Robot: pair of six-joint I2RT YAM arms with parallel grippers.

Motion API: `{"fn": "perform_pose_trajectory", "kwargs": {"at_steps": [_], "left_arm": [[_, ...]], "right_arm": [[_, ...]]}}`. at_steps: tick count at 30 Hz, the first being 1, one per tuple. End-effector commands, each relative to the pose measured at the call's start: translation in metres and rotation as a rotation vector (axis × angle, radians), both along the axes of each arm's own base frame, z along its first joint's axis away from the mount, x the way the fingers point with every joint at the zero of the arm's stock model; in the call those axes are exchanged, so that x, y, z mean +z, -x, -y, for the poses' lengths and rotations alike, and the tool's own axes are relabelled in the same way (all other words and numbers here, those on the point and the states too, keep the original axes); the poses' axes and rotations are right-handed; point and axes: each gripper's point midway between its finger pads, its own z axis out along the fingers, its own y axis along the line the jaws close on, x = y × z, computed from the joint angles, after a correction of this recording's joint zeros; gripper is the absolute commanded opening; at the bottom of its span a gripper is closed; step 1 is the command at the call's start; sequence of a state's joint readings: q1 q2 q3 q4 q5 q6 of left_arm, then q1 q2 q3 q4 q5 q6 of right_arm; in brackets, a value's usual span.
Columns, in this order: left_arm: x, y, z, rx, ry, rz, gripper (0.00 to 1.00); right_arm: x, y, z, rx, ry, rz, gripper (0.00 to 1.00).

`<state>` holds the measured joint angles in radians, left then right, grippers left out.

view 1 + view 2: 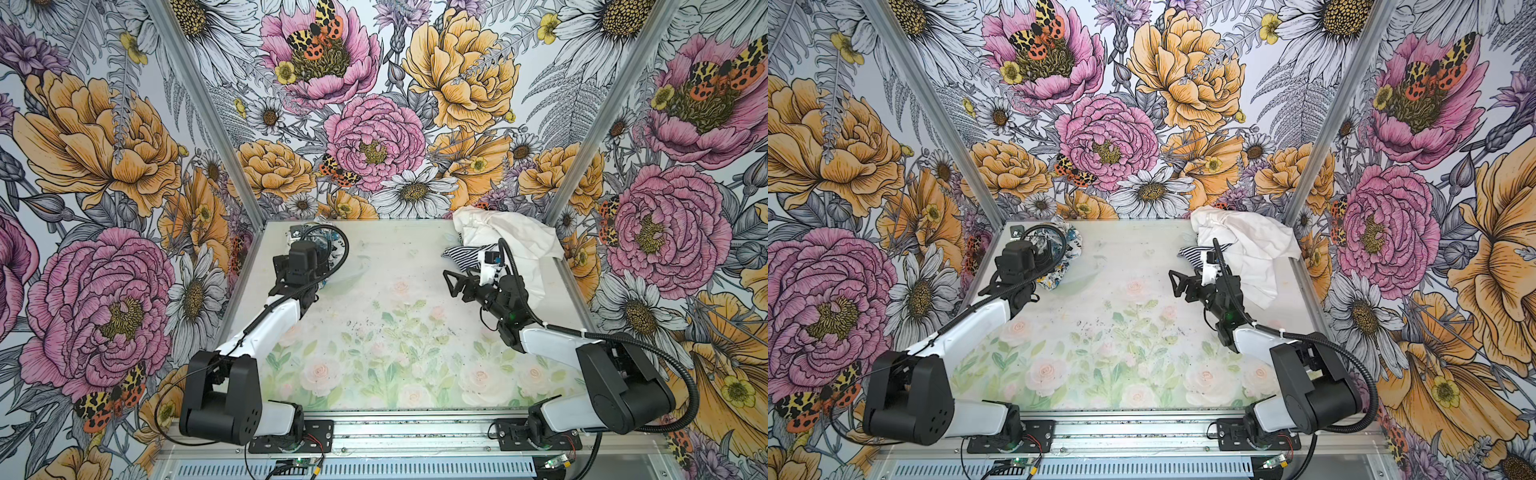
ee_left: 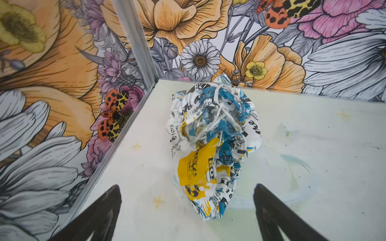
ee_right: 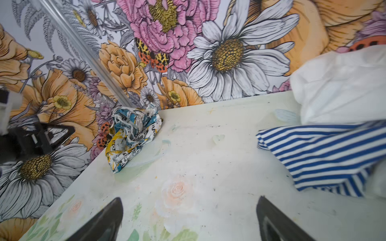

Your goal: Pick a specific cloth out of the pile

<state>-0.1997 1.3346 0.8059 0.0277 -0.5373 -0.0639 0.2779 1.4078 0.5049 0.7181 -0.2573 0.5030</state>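
Left gripper (image 2: pixel 187 185) fingers (image 2: pixel 100 212) stand spread wide, gripping nothing; the cloth (image 2: pixel 208 146) lies crumpled on the table (image 2: pixel 313 146) just ahead, its near end between them without touching. It sits well apart from the pile (image 1: pixel 511 237), at the opposite far corner of the table. Right gripper (image 1: pixel 451 284) hovers just beside the pile, fingers (image 3: pixel 100 221) likewise spread and empty. Within the pile, a dark-striped cloth (image 3: pixel 323 154) pokes out from under the big white cloth (image 3: pixel 338 87), on the side facing the right gripper.
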Motion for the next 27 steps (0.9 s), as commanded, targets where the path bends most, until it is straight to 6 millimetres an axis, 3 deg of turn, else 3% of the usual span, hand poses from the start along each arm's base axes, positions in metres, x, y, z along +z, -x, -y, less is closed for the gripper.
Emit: {"fn": "perform_pose_trajectory", "kwargs": {"at_steps": [1,3,5,9,13,16,18,20,22,25,27], "left_arm": [[-0.016,0.032,-0.017,0.184,-0.072,0.143,0.99],[-0.038,0.047,-0.022,0.173,-0.106,0.174,0.99],[-0.035,0.054,-0.021,0.159,-0.135,0.226,0.99],[-0.035,0.043,-0.006,-0.068,-0.073,0.32,0.99],[-0.057,0.038,-0.022,-0.108,0.019,0.4,0.99],[-0.061,0.039,-0.032,-0.081,0.058,0.374,0.99],[-0.062,0.03,-0.034,-0.073,0.061,0.352,0.99],[-0.069,0.017,-0.03,-0.085,0.058,0.27,0.99],[-0.068,0.01,-0.027,-0.096,0.051,0.258,0.99],[-0.065,0.019,-0.029,-0.091,0.053,0.305,0.99],[-0.064,0.021,-0.03,-0.085,0.054,0.311,0.99]], "right_arm": [[-0.006,-0.005,0.054,-0.273,0.005,-0.077,1.0],[-0.01,0.002,0.085,-0.432,0.044,-0.076,0.99],[-0.008,0.01,0.106,-0.536,0.056,-0.037,0.99],[-0.001,0.029,0.145,-0.729,0.131,0.044,1.0],[0.006,0.04,0.168,-0.847,0.199,0.103,1.0],[0.018,0.043,0.172,-0.866,0.265,0.208,1.0],[0.023,0.047,0.179,-0.908,0.291,0.251,0.99],[0.022,0.043,0.172,-0.855,0.405,0.284,1.0],[0.02,0.039,0.172,-0.857,0.395,0.29,1.0],[0.02,0.03,0.161,-0.793,0.425,0.313,0.99],[0.022,0.035,0.163,-0.804,0.425,0.32,0.99]]}}
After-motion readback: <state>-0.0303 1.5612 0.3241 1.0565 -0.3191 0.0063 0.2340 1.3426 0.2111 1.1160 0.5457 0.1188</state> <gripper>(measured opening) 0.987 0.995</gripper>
